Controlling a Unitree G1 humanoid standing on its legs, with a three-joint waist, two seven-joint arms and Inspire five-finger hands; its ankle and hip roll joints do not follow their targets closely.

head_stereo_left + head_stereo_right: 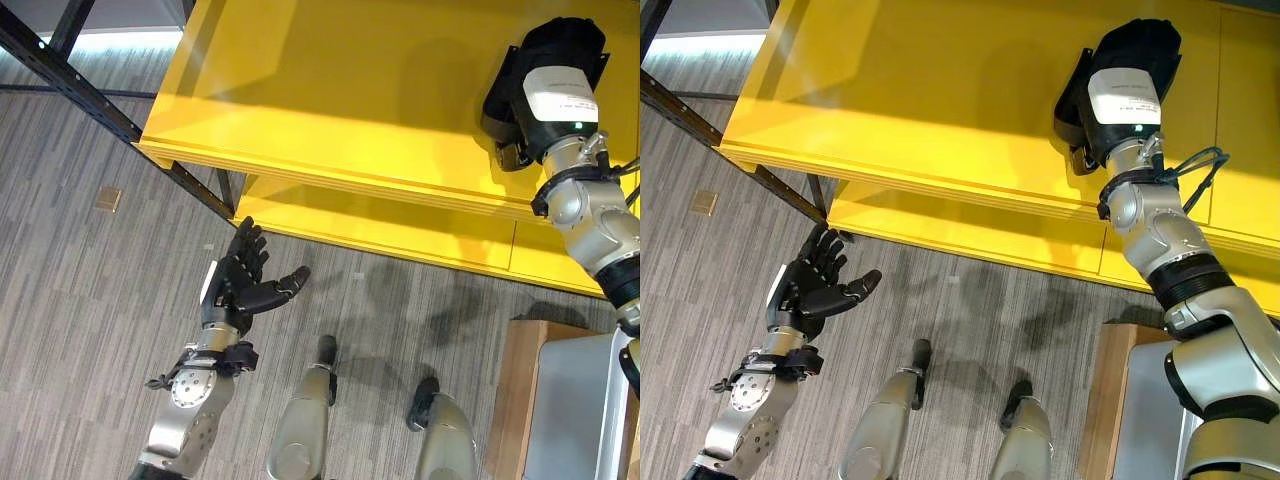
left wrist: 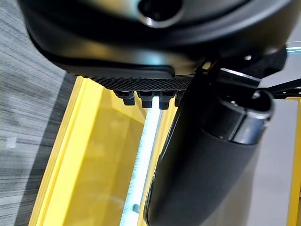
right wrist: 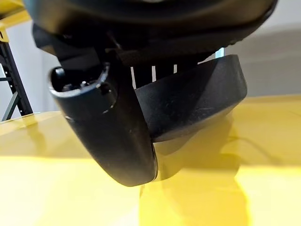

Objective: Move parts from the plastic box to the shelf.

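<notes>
Part (image 3: 193, 101) in the right hand (image 1: 1118, 60): a black, smooth, matte piece, broad and curved like a shallow ring or cup segment, with a rounded rim. In the right wrist view its long axis runs across the hand, one end tucked behind the thumb (image 3: 110, 127) and the other end pointing away past the fingers, tilted slightly upward. It hangs just above the top board of the yellow shelf (image 1: 330, 90), whose glossy surface shows its dark reflection; whether it touches the board I cannot tell. The right hand is curled round the part, thumb on one side and fingers on the other. The left hand (image 1: 240, 280) hovers high above the grey striped floor (image 1: 80, 290), in front of the shelf, fingers spread and relaxed, holding nothing. A grey plastic box in a wooden frame (image 1: 515, 400) stands at the robot's right.
</notes>
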